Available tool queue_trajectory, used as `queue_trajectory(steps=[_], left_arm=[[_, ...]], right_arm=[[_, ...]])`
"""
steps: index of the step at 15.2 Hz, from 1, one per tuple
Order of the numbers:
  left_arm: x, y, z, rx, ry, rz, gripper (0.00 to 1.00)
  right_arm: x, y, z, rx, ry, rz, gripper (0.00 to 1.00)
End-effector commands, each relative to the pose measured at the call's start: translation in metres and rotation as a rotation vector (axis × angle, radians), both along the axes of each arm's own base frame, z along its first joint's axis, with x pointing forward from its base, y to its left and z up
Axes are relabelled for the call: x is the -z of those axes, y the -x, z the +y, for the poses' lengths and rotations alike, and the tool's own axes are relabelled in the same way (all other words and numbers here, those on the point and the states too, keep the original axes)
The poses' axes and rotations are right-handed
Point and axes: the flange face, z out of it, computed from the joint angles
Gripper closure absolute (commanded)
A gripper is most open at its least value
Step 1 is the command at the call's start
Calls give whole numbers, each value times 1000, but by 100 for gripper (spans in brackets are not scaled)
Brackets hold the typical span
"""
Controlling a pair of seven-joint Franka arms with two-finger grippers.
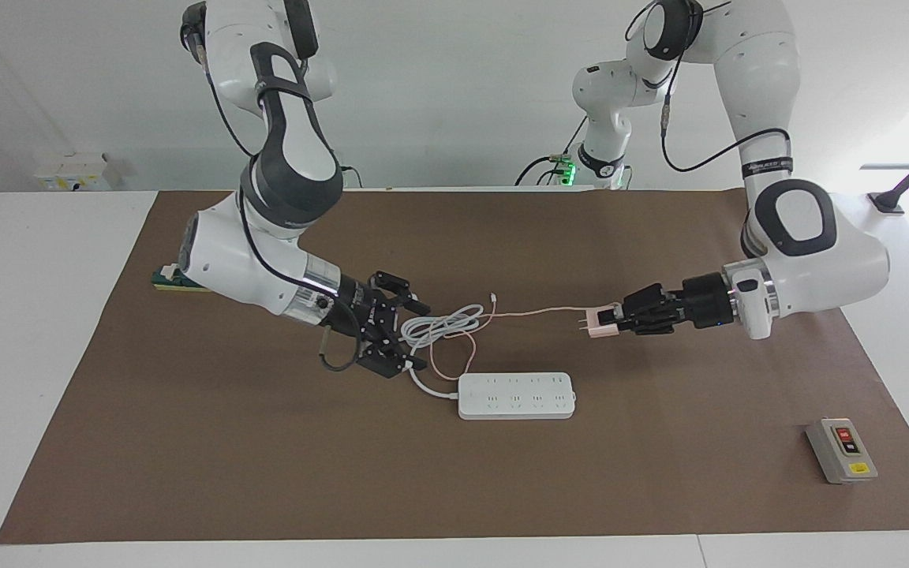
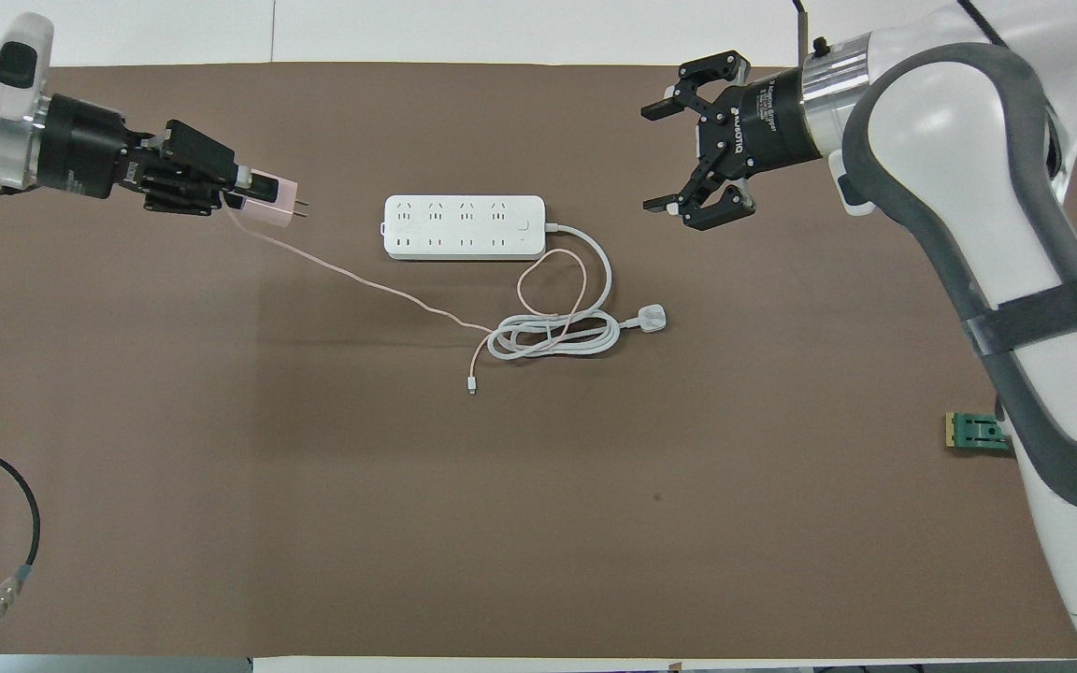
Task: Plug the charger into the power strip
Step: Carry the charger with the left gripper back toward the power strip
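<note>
Now my left claw clenches the charger, prongs level; my right claw hangs released. Its cable could snag the power strip.

"ROBOTIQ" shows on the right gripper body (sideways here); nothing else reads clearly.

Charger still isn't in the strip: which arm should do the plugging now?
Left. The left gripper is already shut on the charger, prongs pointing toward the power strip. The right gripper is open and holds nothing.
</note>
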Motion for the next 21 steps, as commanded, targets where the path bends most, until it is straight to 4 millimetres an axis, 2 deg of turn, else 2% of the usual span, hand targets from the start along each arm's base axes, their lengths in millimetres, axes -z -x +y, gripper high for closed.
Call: queue_trajectory(steps=[1, 2, 4, 5, 8, 10, 11, 13, 16, 17, 19, 21], left_arm=[[-21, 10, 43, 8, -135, 70, 100], [-27, 14, 58, 20, -184, 87, 100], [-29, 26, 90, 23, -263, 128, 100], [-33, 33, 98, 28, -306, 144, 100], [-58, 46, 103, 45, -492, 118, 100], [-62, 47, 107, 52, -551, 111, 100], [-70, 50, 105, 51, -554, 96, 100], [-73, 49, 102, 41, -559, 86, 100], [-80, 39, 81, -42, -576, 46, 100], [-85, 36, 70, -69, -587, 29, 100], [-85, 34, 28, -131, -632, 66, 100], [-77, 30, 15, -269, -675, 161, 100]], right_arm=[[-16, 13, -33, -52, 95, -12, 0], [-21, 17, -44, -99, 117, -32, 0], [-20, 24, -66, -206, 162, -54, 0], [-23, 27, -73, -267, 187, -83, 0], [-27, 39, -87, -447, 250, -138, 0], [-30, 46, -102, -561, 283, -176, 0], [-30, 49, -111, -621, 300, -193, 0], [-34, 55, -129, -774, 326, -248, 0], [-42, 65, -148, -995, 387, -322, 0], [-46, 70, -153, -1068, 410, -344, 0], [-57, 81, -162, -1209, 449, -388, 0], [-68, 94, -169, -1331, 480, -415, 0]])
